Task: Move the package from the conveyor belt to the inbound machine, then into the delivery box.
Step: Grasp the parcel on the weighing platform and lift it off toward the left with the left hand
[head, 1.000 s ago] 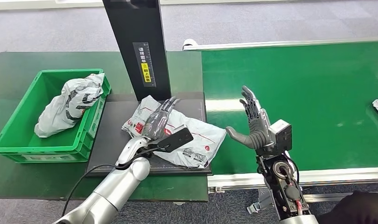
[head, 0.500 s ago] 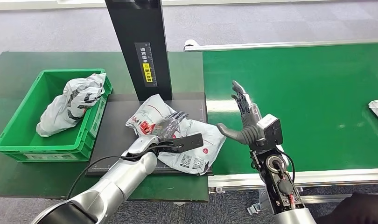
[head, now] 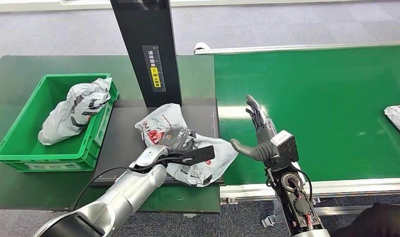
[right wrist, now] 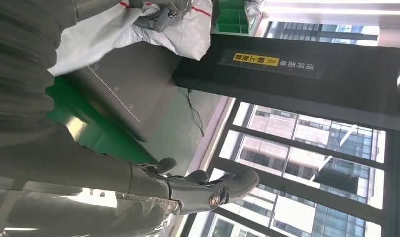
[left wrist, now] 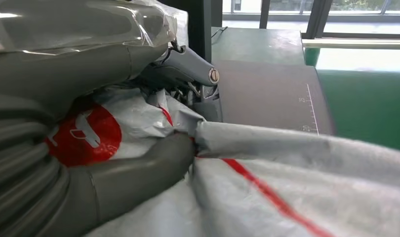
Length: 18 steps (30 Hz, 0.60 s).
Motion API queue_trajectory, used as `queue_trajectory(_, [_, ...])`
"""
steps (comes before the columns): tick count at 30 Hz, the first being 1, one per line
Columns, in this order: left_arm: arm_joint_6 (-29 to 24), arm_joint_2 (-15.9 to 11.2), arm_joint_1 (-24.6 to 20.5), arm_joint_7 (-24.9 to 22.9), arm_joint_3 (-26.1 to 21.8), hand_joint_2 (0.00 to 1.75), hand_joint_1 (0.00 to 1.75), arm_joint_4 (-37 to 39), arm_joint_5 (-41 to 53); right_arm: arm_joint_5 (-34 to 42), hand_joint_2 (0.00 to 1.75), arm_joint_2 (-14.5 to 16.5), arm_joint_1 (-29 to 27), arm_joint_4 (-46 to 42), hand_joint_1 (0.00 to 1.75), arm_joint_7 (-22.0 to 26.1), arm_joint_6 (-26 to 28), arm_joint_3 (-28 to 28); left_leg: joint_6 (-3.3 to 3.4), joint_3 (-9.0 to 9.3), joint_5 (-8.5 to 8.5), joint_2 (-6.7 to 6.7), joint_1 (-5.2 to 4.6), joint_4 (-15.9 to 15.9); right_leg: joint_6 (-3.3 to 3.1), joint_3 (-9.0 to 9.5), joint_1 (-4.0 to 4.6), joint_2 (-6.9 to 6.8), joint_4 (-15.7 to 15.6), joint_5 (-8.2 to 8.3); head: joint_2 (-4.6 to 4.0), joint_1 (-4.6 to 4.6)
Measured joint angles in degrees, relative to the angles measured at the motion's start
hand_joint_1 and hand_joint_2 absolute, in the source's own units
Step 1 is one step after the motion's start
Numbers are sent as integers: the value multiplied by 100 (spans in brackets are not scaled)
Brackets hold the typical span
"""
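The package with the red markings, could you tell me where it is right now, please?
In the head view, the package lies on the dark platform before the black column, gripped by the left robot hand.

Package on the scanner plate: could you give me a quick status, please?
Left hand grips the package, bunched on the inbound machine plate. Right hand open above the conveyor belt. Delivery box holds one bag.

- package [head: 208, 155]: thin crinkled plastic film, slightly glossy
- left hand [head: 178, 138]: dark fingers under clear shiny film
- left arm [head: 134, 185]: smooth brushed silver metal
- belt [head: 326, 108]: matt green
- bin [head: 20, 133]: hard green plastic
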<state>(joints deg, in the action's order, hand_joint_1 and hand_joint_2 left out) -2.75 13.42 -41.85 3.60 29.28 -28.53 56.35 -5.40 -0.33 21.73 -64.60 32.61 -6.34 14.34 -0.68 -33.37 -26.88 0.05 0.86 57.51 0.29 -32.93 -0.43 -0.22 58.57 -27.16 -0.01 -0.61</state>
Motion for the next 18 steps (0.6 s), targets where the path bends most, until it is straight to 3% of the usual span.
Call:
queue_trajectory(7, [-74,-1,9,87,-3,175,175,12,7,0,175,0,-17,-17,0,7,-1,-5,0,-1,-1,0,0,0,0,0,0,0,-1,0,-1,-2])
queue_trajectory(11, [-566,-7,135,477,-91,175,175,-43,-260,24,175,-5,-83,-97,0,-17,-38,-21,0,-3,0,0,0,0,0,-3,0,0,0,0,-2,-1])
queue_trajectory(14, [-1123,-13,306,955,-235,175,175,-227,-553,178,175,-16,-137,-152,0,-145,-212,-29,0,-11,0,1,0,0,0,-13,0,1,0,0,-1,-1])
queue_trajectory(18, [-2287,-19,679,2278,-440,175,175,-990,-1457,1211,175,-32,-144,1,0,-1049,-1061,-38,0,-25,-1,3,0,0,0,-23,0,3,0,0,-2,-1])
